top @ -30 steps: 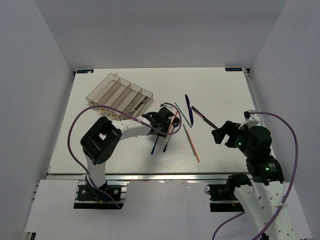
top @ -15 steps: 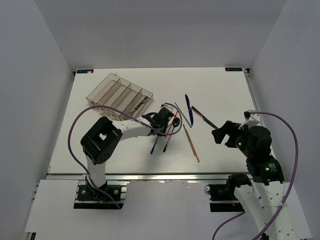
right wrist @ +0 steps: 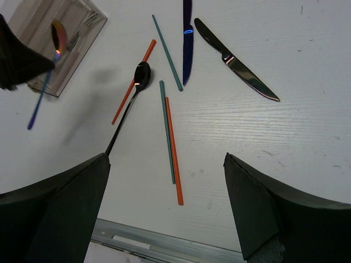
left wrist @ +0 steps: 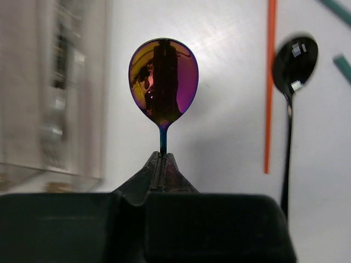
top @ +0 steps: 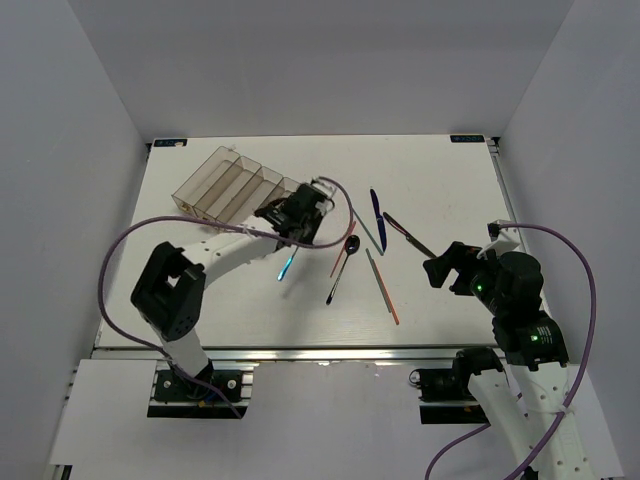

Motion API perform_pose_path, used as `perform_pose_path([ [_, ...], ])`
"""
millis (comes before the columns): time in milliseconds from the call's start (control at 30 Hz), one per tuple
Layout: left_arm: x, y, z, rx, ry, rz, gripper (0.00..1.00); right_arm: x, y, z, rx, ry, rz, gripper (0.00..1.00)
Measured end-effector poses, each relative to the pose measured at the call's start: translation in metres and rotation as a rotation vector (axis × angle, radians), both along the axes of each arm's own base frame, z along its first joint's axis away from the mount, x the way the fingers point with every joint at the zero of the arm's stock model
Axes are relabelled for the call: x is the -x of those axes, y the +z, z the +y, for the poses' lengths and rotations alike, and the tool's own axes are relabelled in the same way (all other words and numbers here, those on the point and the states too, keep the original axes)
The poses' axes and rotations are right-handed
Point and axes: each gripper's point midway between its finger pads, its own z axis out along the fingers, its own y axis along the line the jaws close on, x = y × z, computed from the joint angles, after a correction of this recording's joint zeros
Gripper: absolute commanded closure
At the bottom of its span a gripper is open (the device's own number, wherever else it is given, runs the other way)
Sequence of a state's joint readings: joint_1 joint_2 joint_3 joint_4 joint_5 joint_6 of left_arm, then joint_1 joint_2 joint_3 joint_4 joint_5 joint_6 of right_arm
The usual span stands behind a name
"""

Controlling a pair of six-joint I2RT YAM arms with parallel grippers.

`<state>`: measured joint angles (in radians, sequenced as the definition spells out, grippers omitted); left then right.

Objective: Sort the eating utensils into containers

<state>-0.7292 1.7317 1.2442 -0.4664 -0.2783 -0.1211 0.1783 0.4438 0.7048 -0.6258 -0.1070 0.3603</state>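
Observation:
My left gripper [top: 293, 215] is shut on the thin blue handle of a pink spoon [left wrist: 163, 82] and holds it in the air beside the near end of the containers [top: 235, 185], a smoky-brown tray of long compartments. The spoon's handle [top: 284, 265] trails down behind the jaws. On the table lie a dark spoon [top: 343, 265], an orange chopstick [top: 343, 250], a green chopstick [top: 366, 230], a blue knife [top: 375, 208] and a dark knife [top: 408, 233]. My right gripper [right wrist: 165, 157] is open above a green and orange chopstick pair [right wrist: 167, 131].
A fork [right wrist: 82, 30] lies in the tray's end compartment. The table's metal front rail [right wrist: 164, 246] runs just below the right gripper. White walls close in the table on three sides.
The left gripper shut on the pink spoon, lifted it off the table and carried it up and left toward the tray. The right arm has not moved.

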Motion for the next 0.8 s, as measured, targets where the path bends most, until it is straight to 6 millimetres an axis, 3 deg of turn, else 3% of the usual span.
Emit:
perform_pose_path([
  [100, -0.036, 0.042, 0.027, -0.001, 0.021, -0.094, 1.0, 0.0, 0.0, 0.0, 0.0, 0.001, 0.0, 0.11],
  [167, -0.062, 0.067, 0.057, -0.032, 0.036, -0.166, 1.0, 0.0, 0.0, 0.0, 0.0, 0.001, 0.0, 0.11],
  [233, -0.086, 0.082, 0.087, -0.072, 0.054, -0.221, 1.0, 0.0, 0.0, 0.0, 0.0, 0.001, 0.0, 0.11],
  [333, -0.121, 0.089, 0.129, -0.134, 0.069, -0.26, 1.0, 0.0, 0.0, 0.001, -0.001, 0.003, 0.0, 0.11],
  [433, -0.159, 0.081, 0.158, -0.159, 0.061, -0.262, 1.0, 0.001, 0.0, 0.001, -0.002, 0.007, 0.001, 0.11],
  [533, -0.184, 0.056, 0.172, -0.147, 0.021, -0.234, 1.0, 0.001, 0.0, 0.002, -0.003, 0.01, 0.001, 0.11],
  [667, -0.188, 0.032, 0.169, -0.128, -0.042, -0.202, 1.0, 0.001, 0.0, 0.003, -0.005, 0.017, 0.002, 0.11],
  [800, -0.186, 0.032, 0.154, -0.093, -0.107, -0.229, 1.0, 0.002, 0.0, 0.004, -0.006, 0.023, 0.004, 0.11],
])
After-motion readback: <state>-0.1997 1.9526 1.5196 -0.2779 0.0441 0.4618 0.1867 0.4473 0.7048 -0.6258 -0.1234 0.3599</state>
